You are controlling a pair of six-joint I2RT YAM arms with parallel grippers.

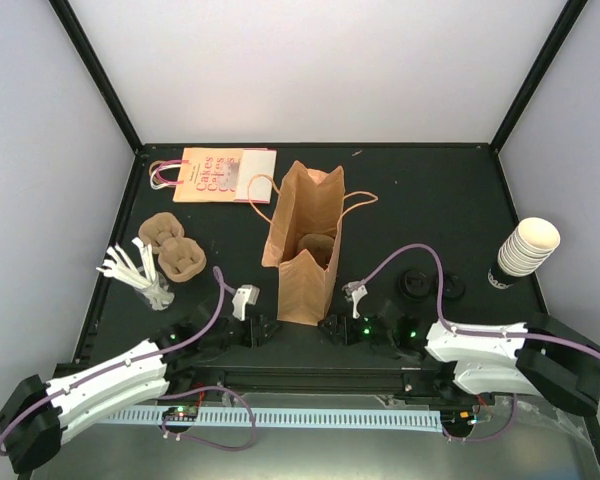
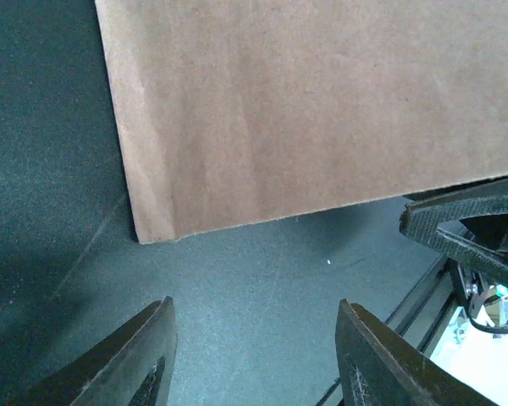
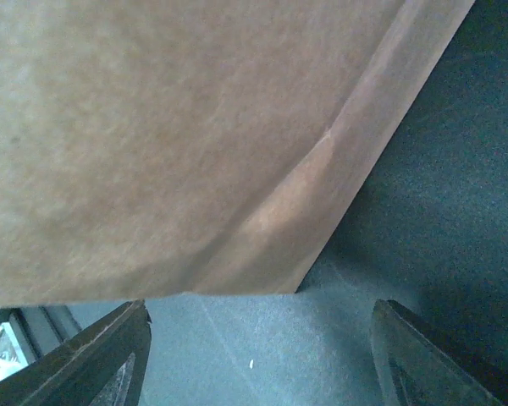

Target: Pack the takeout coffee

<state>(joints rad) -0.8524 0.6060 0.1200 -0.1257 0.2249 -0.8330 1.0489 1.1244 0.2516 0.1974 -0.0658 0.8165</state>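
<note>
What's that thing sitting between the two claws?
The brown paper bag: its near end sits between the left gripper and the right gripper, both open. This is clearest in the top view.

Dark table — brown bag, pulp trays, cup stack, black lids

- Brown paper bag stands mid-table, blocking the centre.
- Pulp trays crowd its 9 o'clock side.
- Bare table lies open at its 2 o'clock.
</note>
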